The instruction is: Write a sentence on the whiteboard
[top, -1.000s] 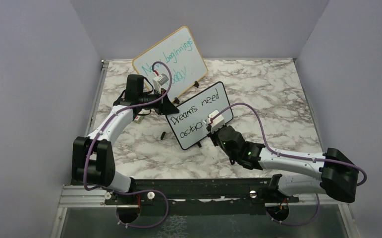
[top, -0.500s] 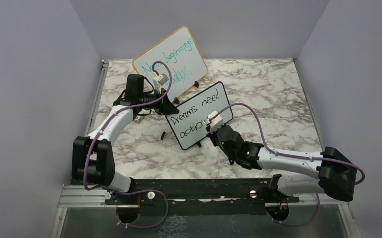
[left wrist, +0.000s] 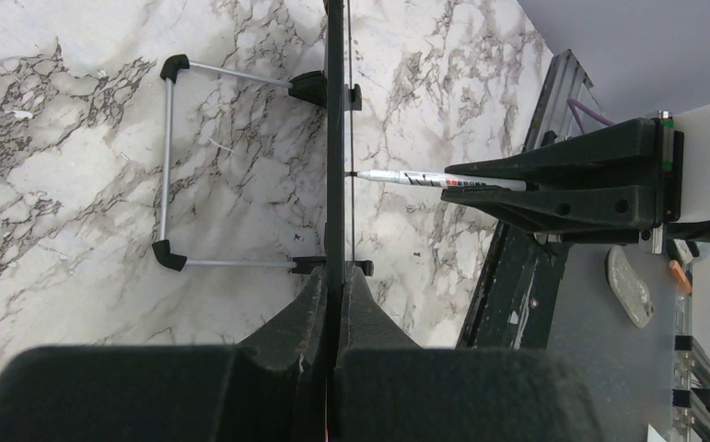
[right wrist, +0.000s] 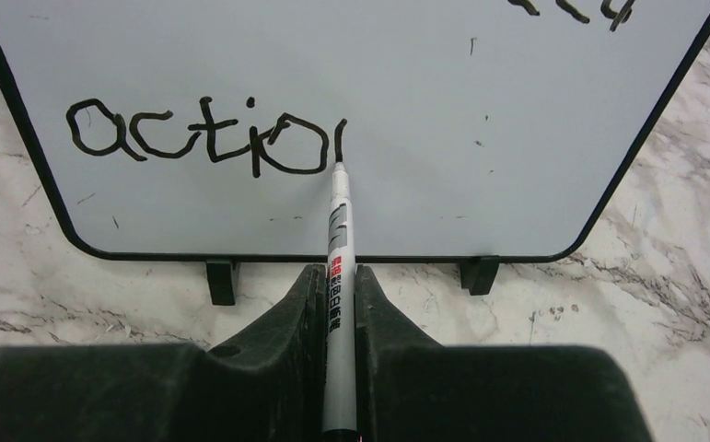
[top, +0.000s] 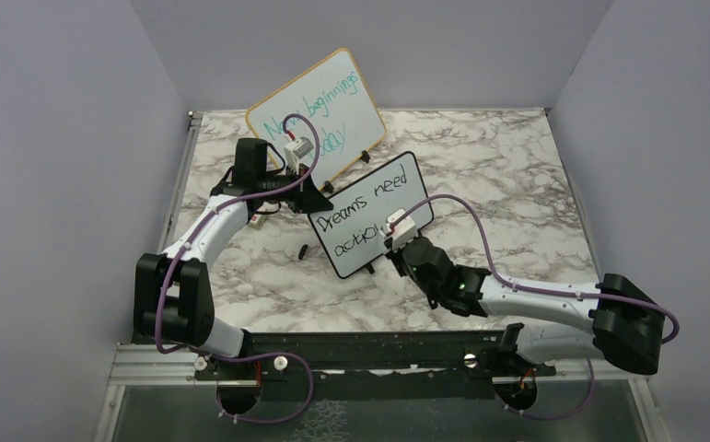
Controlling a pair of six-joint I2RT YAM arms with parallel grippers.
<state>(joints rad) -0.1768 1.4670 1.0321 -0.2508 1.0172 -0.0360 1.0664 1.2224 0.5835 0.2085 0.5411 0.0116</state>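
The last letter of the sentence is being started. "actio" is standing complete on the lower line, and a short downstroke is being laid just to the right of the "o". The marker is being clamped in the jaws of the right gripper, with its tip being pressed to the whiteboard. The board's edge is being gripped between the jaws of the left gripper, with no gap showing.

For a clean "n", light and even pressure is probably being called for, so that the board is not being pushed back on its wire stand. The arch is best being matched to the height of the neighbouring letters. Plenty of white is being left before the frame.

The whiteboard is standing on the marble surface between the two arms, in front of the larger board with teal writing. In the top view its long axis is running from near-left to far-right, and its written face is being turned toward the right arm. The marker's long axis is running from the jaws straight to that face, roughly square to it in the left wrist view.
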